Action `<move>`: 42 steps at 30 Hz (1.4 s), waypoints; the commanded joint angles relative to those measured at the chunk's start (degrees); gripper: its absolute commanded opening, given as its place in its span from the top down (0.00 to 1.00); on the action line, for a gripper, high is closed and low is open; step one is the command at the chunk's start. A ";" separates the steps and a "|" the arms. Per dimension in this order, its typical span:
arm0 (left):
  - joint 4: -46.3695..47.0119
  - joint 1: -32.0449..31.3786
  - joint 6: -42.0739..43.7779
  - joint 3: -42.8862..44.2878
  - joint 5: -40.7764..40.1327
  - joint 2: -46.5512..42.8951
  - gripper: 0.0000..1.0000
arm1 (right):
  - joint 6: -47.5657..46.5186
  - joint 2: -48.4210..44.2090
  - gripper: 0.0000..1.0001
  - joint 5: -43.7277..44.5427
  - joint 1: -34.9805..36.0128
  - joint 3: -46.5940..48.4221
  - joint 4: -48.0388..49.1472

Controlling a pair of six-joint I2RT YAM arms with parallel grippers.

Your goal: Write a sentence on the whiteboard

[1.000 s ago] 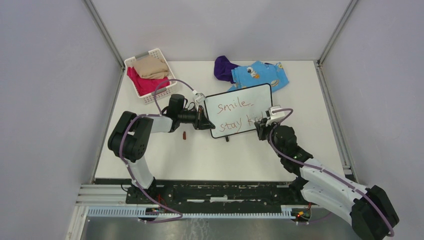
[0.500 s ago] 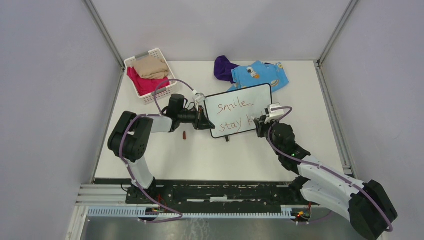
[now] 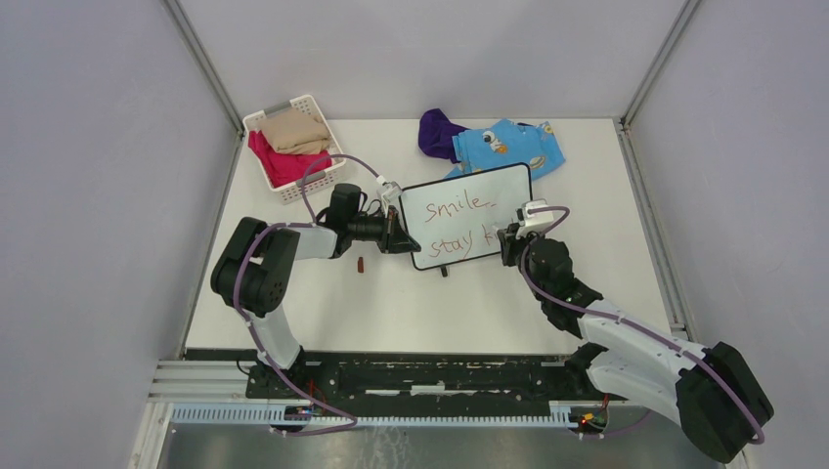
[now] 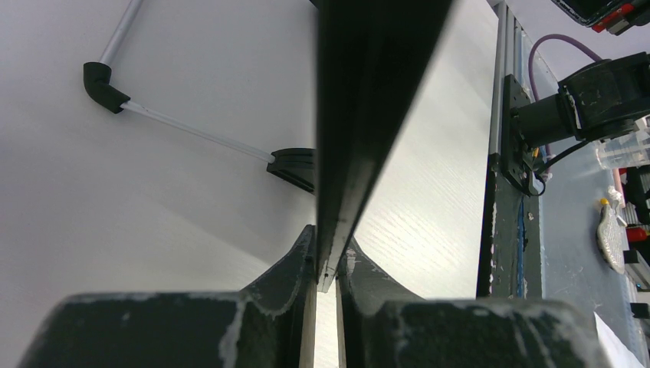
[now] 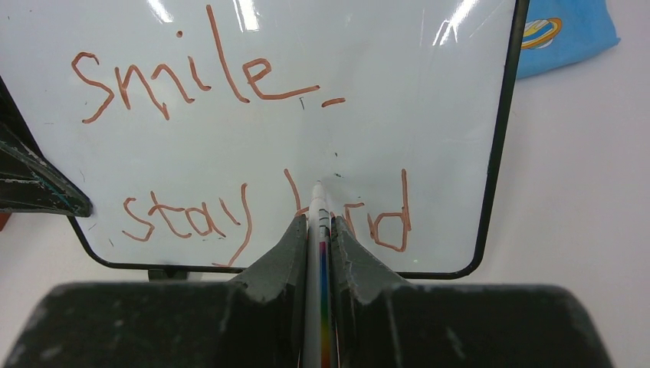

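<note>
Whiteboard (image 3: 467, 217): stands mid-tabletop, propped on its small black feet, its face turned toward the right arm.
Left hand (image 4: 326, 262): fingers nearly together, clamped on the black frame at the board's left edge. This grip probably braces the board so that writing pressure does not push it over or slide it.
Right hand (image 5: 316, 227): closed narrowly on a marker (image 5: 316, 208), a white barrel with a coloured stripe lying along the gap between the fingers and pointing at the board.
Marker tip: at the lower line, between the "k" and the "nd"; actual contact cannot be confirmed.
Sentence (image 5: 232, 77): reddish-brown, "smile" above "stay k…nd"; the letter under the tip is hidden, so the writing looks close to finished.
Basket (image 3: 305, 190): white, slatted, at the far left corner, well apart from the board; holds a folded beige cloth (image 3: 293, 129) over a magenta cloth (image 3: 277, 164).
Loose garments: a purple garment (image 3: 438, 133) and a blue printed garment (image 3: 510, 145), behind the board.
Tabletop (image 3: 440, 313): a small dark-red piece (image 3: 361, 264), possibly the marker's cap, lies below the left hand.
</note>
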 commanded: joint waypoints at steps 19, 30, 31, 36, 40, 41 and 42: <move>-5.21 -0.31 4.73 0.47 -7.29 2.13 0.98 | 0.08 0.85 1.00 3.64 0.16 -0.27 1.62; -5.21 -0.33 4.54 0.56 -7.26 2.03 0.98 | 0.94 -2.83 1.00 1.36 0.14 0.59 0.35; -5.21 -0.32 4.55 0.56 -7.27 2.09 0.98 | 1.27 -3.93 1.00 0.73 0.18 0.63 0.39; -5.21 -0.33 4.54 0.56 -7.27 2.18 0.98 | 2.01 -9.51 1.00 0.94 0.12 1.55 -2.29; -5.21 -0.29 4.54 0.56 -7.25 2.09 0.98 | 1.90 -14.58 1.00 4.27 0.21 0.85 -5.54; -5.21 -0.33 4.54 0.61 -7.26 1.97 0.98 | 1.88 -15.86 1.00 5.36 0.19 0.35 -6.35; -5.21 -0.30 4.54 0.58 -7.29 1.96 0.98 | 1.90 -17.66 1.00 6.05 0.13 -0.41 -7.06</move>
